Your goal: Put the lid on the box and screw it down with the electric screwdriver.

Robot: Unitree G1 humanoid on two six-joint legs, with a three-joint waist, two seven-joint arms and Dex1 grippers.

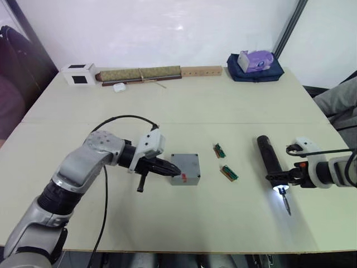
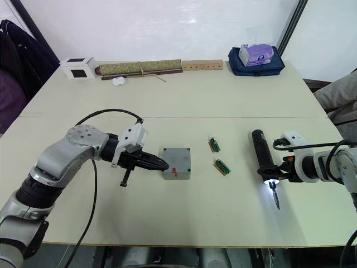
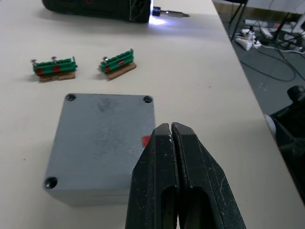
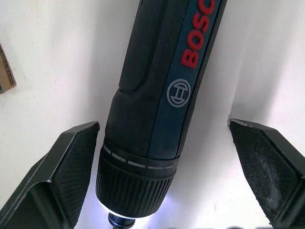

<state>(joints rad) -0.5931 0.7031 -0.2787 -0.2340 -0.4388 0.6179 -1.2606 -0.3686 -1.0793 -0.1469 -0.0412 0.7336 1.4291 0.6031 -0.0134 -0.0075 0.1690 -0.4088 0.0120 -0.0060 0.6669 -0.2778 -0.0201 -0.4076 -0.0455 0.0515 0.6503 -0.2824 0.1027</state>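
Left wrist view shows the lid [image 3: 102,138] already sitting on the box [image 1: 184,177], its corner screw holes visible, near the middle of the table [image 1: 184,106]. So I judge that the covering step is done and the screwing step is beginning. The left pincer [image 3: 172,138] has its two fingers pressed together, holding nothing, with the tips at the lid's edge by the red mark; contact I cannot confirm. The electric screwdriver [image 4: 162,109] lies on the table well to the right, its light on. The right pincer [image 2: 274,181] is spread wide on both sides of its front end, not yet gripping. Next it must close on the tool, lift it, and bring the bit to a corner hole.
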